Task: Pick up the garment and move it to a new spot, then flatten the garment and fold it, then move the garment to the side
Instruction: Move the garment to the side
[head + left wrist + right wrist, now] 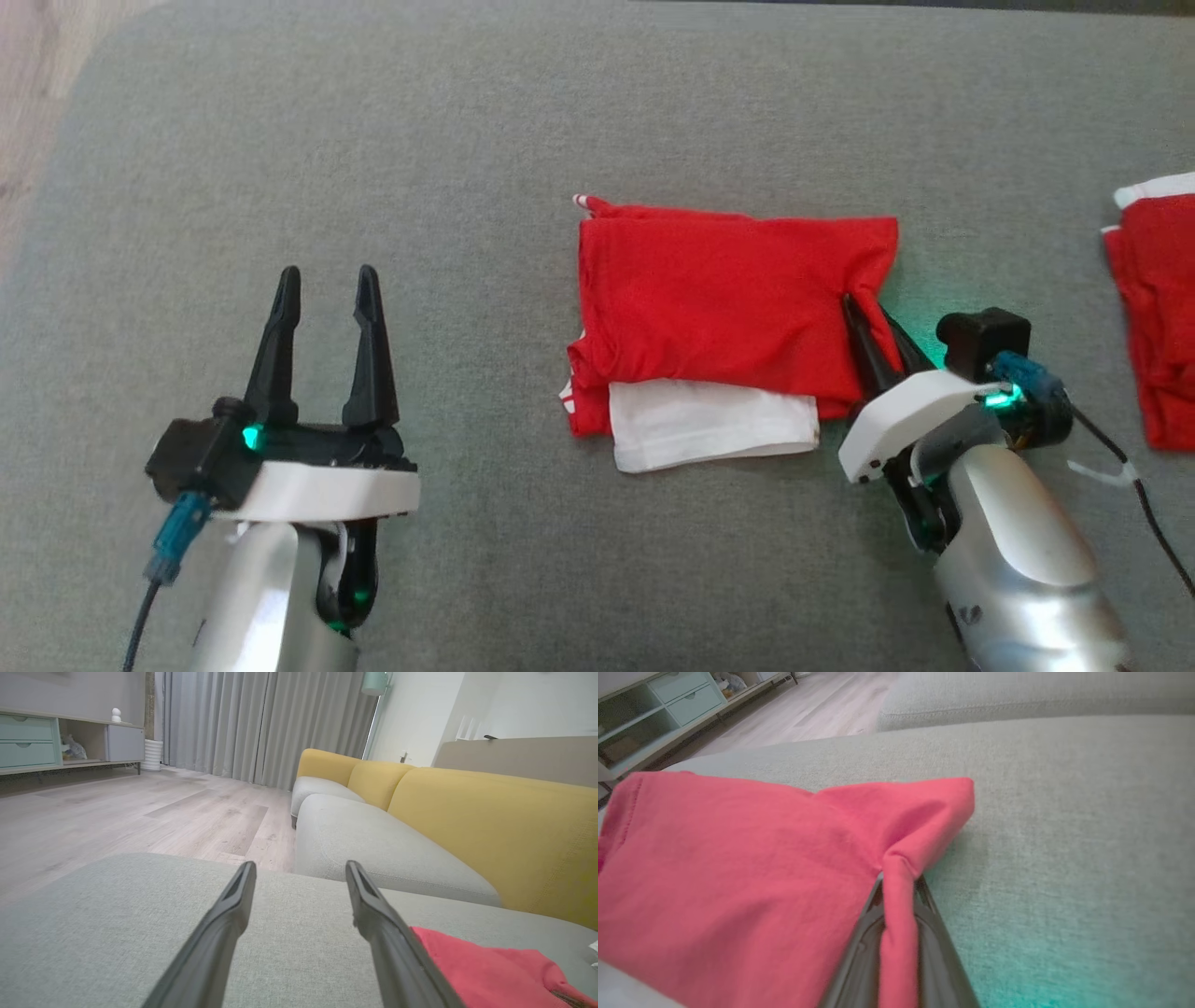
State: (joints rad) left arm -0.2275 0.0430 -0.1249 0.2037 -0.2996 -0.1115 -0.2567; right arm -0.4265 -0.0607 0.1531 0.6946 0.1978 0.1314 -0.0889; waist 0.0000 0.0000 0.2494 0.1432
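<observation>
The folded red garment (728, 308) lies on the grey cushion (467, 140); the right gripper (866, 315) is clamped on a pinched ridge at its right edge; the white layer underneath is perhaps the same garment; the left gripper (329, 280) stands spread, well apart to the left.

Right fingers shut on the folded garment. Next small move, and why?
Probably lift the right gripper slightly and slide the garment sideways: its fingers pinch a ridge at the folded garment's right edge, the fold looks finished, and the left gripper stands open, apart.
</observation>
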